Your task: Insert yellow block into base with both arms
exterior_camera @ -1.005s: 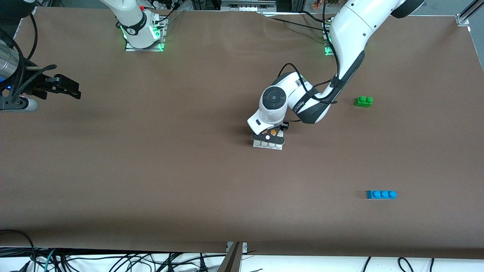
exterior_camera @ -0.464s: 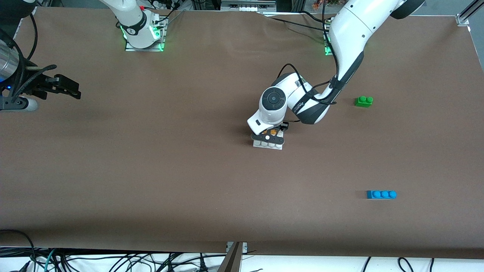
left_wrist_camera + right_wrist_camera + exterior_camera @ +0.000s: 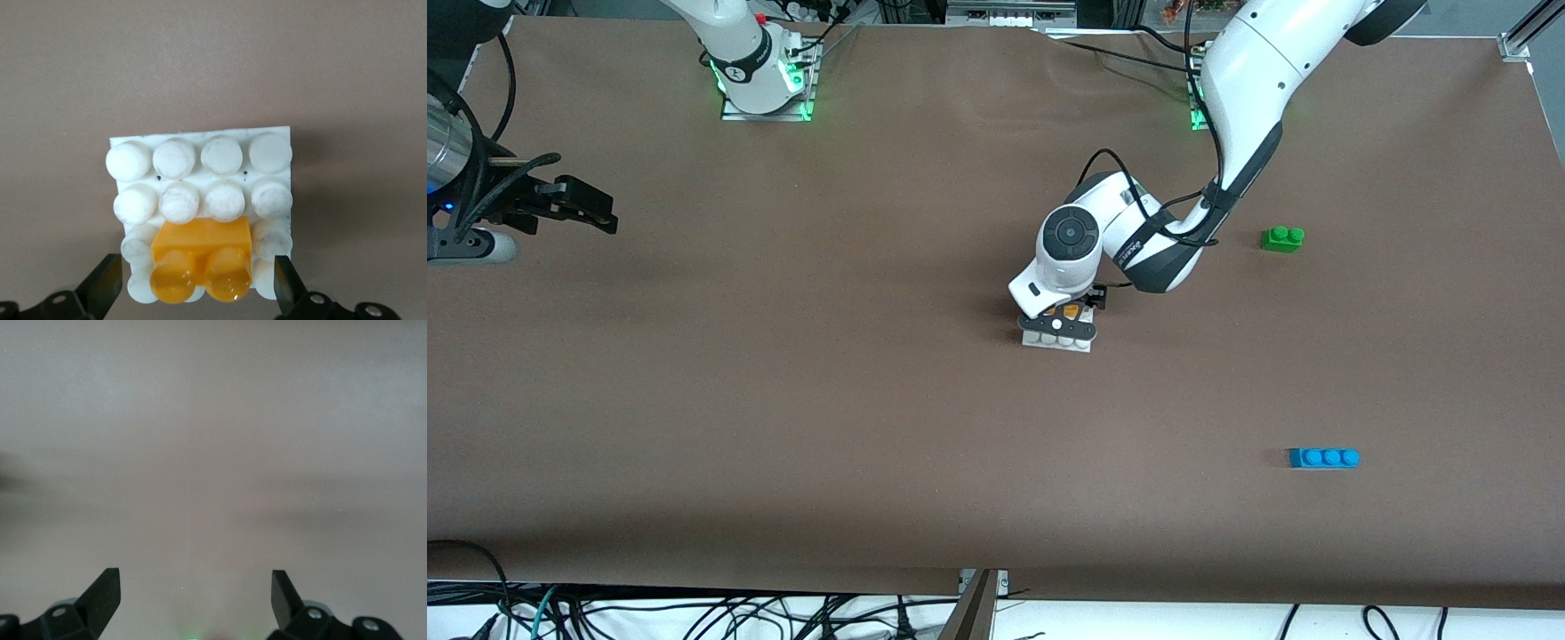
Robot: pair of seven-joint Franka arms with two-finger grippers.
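Brown table (image 3: 783,400) carries the base (image 3: 273,137) with the yellow block (image 3: 202,241) seated (apparently done), left gripper (image 3: 193,293) released above it, right gripper (image 3: 193,597) waiting, spread wide.

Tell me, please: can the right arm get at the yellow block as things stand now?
Probably not directly. The yellow block sits on the base, and the left claw, open, hangs right over it, covering the way from above. The right claw, open, waits over the table at the right arm's end.

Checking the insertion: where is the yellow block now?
The yellow block sits on the base, one row in from its edge, between the open left pincer's fingers, mid-table.
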